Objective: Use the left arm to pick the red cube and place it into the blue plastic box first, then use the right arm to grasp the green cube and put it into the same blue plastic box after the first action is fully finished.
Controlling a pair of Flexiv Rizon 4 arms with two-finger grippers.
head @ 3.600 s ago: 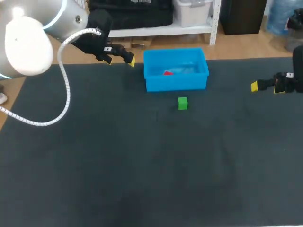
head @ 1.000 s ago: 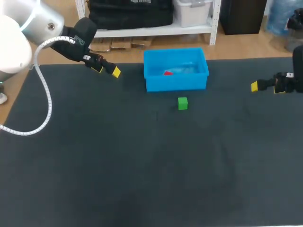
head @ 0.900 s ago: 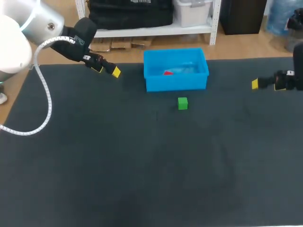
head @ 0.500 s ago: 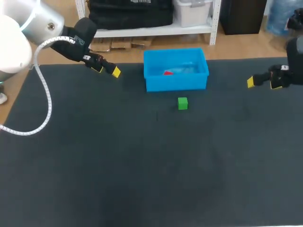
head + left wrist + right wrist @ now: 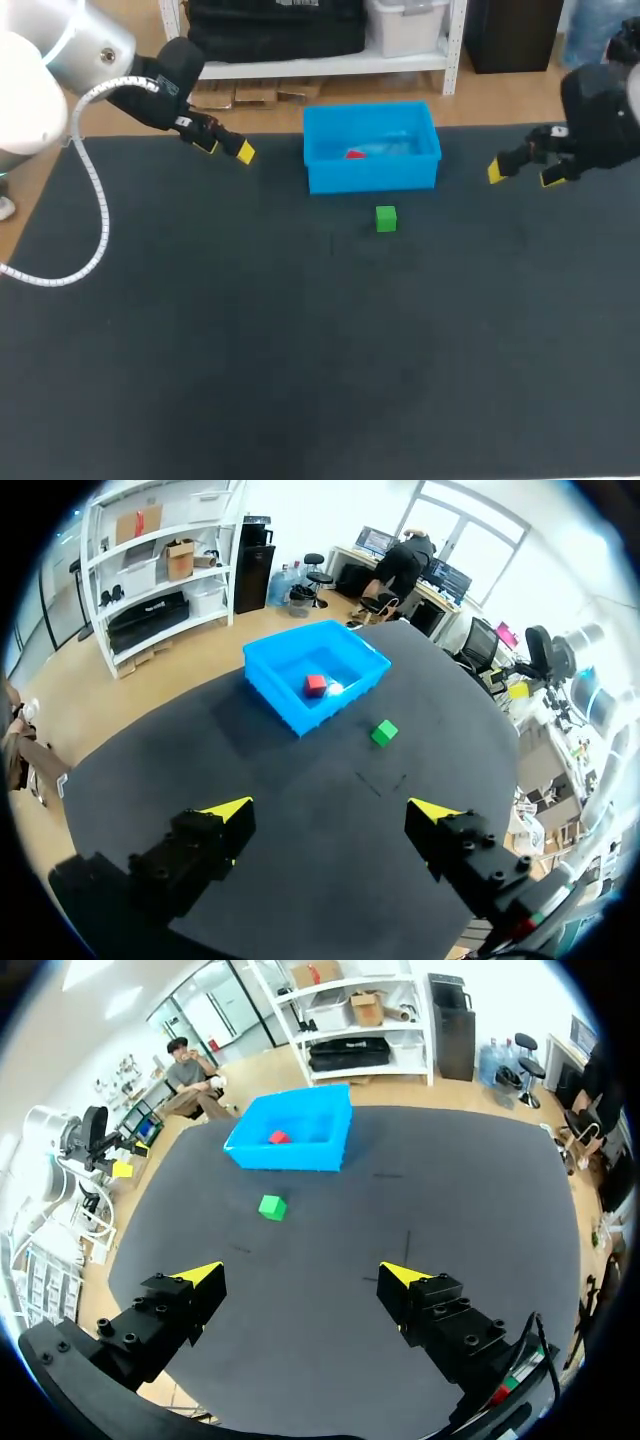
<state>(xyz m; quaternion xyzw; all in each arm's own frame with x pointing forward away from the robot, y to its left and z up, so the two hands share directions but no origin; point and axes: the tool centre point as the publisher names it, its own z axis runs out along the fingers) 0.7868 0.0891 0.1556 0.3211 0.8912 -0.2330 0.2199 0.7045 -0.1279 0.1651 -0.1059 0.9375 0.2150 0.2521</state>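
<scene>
A: What is counted around the blue plastic box [image 5: 372,170]?
B: One red cube [image 5: 355,154] is seen inside it. One green cube [image 5: 386,218] is set on the dark table [image 5: 300,350] just in front of it, not touching.
A: What is hard to make out?
B: In the head view the red cube is partly hidden by the box's near wall.
A: And the tools?
B: Two are counted. The left gripper [image 5: 226,149] is held left of the box, the right gripper [image 5: 523,174] right of it. Both are spread wide, with nothing pinched.

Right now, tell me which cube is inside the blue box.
The red cube: it lies in the blue plastic box; the green cube sits outside on the table.
</scene>
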